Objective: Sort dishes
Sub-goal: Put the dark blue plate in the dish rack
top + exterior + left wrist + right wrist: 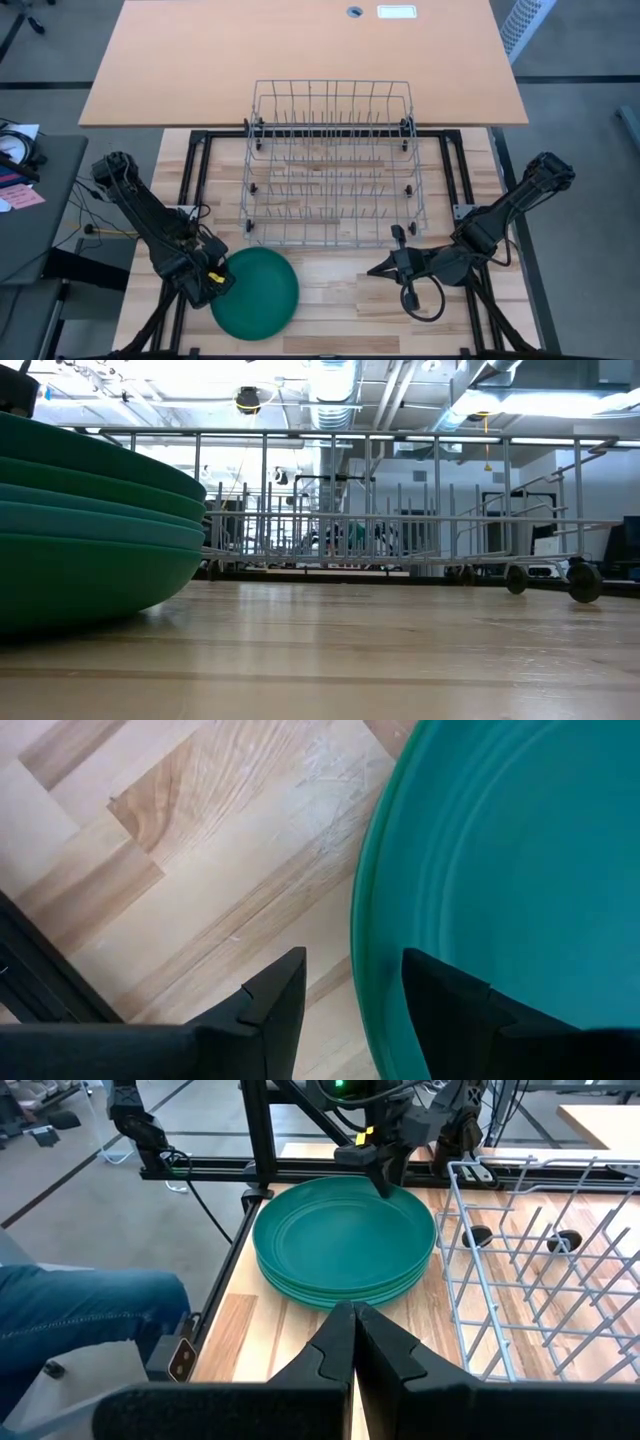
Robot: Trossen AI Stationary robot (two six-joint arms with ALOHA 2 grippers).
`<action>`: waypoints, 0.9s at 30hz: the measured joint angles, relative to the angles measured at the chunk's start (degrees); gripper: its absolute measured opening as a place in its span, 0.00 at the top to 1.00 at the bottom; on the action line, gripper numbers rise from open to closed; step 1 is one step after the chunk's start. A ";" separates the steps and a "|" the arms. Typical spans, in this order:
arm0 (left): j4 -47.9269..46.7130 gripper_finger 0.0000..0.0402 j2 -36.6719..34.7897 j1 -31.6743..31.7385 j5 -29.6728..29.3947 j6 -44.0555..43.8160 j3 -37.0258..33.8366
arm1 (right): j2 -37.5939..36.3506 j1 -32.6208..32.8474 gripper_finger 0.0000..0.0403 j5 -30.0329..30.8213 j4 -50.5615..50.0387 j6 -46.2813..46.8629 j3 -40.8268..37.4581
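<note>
Progress: none racked | stack of round matte green plastic plates (256, 292) at table's 7 o'clock | silver wire dish rack (332, 165) centre, bare | left gripper (350, 995) straddling top plate's rim, not yet clamped | right gripper (378, 270) at 5 o'clock, clenched, holding nothing.

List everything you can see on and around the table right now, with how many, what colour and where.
plates: a stack, at least four, dark green and teal, near left part of the wooden table
dish rack: one, grey wire, empty, middle of the table toward the far side
wooden table: one, light wood, under everything
desk: one, tan, beyond the rack
person's leg: one, blue jeans, beside the table in the right wrist view
left end effector: one, dark, open, fingers straddling the top plate's rim
right end effector: one, dark, shut, over the table right of the plates, holding nothing
</note>
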 joint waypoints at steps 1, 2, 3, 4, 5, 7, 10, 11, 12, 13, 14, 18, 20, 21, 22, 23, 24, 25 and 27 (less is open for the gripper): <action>-0.01 0.63 0.00 0.00 0.02 0.01 0.00 | 0.00 0.00 0.96 0.02 0.01 -0.02 0.00; -0.01 0.66 0.00 0.00 0.04 0.02 0.00 | 0.00 0.00 0.96 0.00 0.00 -0.04 0.00; 0.01 0.68 0.00 0.00 0.13 0.02 0.00 | 0.00 0.00 0.96 0.01 -0.01 -0.09 0.00; 0.10 0.70 0.00 0.00 0.27 0.02 0.00 | 0.00 0.00 0.96 0.01 -0.01 -0.10 0.00; 0.10 0.73 0.00 0.02 0.59 0.12 0.00 | 0.00 0.00 0.96 0.02 0.01 -0.09 0.00; 0.17 0.79 0.00 0.01 1.23 0.39 0.04 | 0.00 0.00 0.96 0.00 -0.01 -0.11 0.00; -0.09 0.87 0.00 0.00 1.58 0.39 0.14 | 0.00 0.00 0.96 0.00 0.01 -0.11 0.00; -0.51 0.90 0.00 0.02 1.63 0.38 0.45 | 0.00 0.00 0.96 0.00 -0.01 -0.11 0.00; -1.05 0.92 0.00 0.02 1.61 0.44 0.93 | 0.00 0.00 0.96 0.00 0.00 -0.11 -0.01; -1.74 0.94 0.00 0.02 1.58 0.49 1.56 | 0.00 0.00 0.96 0.00 -0.01 -0.11 -0.02; -2.31 0.96 0.00 0.02 1.56 0.62 2.29 | 0.00 0.00 0.96 0.00 0.00 -0.11 -0.02; -4.57 0.98 0.00 0.02 0.96 1.38 5.33 | 0.00 -0.30 0.96 0.00 -0.01 -0.11 -0.02; -5.55 0.97 0.00 0.02 0.25 2.07 6.39 | 0.02 -0.60 0.96 0.00 0.01 -0.11 -0.02; -5.80 0.97 0.00 0.00 -0.29 2.40 6.78 | 0.06 -0.75 0.96 0.00 -0.01 -0.11 -0.02; -5.98 0.97 0.00 0.02 -0.63 2.80 7.05 | 0.20 -0.94 0.96 0.00 0.03 -0.11 -0.02; -6.18 0.97 0.00 0.02 -0.88 3.13 7.22 | 0.39 -1.19 0.96 0.00 0.06 -0.10 -0.02; -6.42 0.97 0.00 0.02 -1.24 3.39 7.37 | 0.57 -1.43 0.96 0.00 0.02 -0.11 -0.02; -6.72 0.97 0.00 0.02 -1.37 3.41 7.42 | 0.63 -1.51 0.96 0.00 -0.11 -0.10 -0.03; -7.21 0.97 0.00 0.02 -1.41 3.36 7.50 | 0.63 -1.73 0.96 0.00 -0.11 -0.07 -0.07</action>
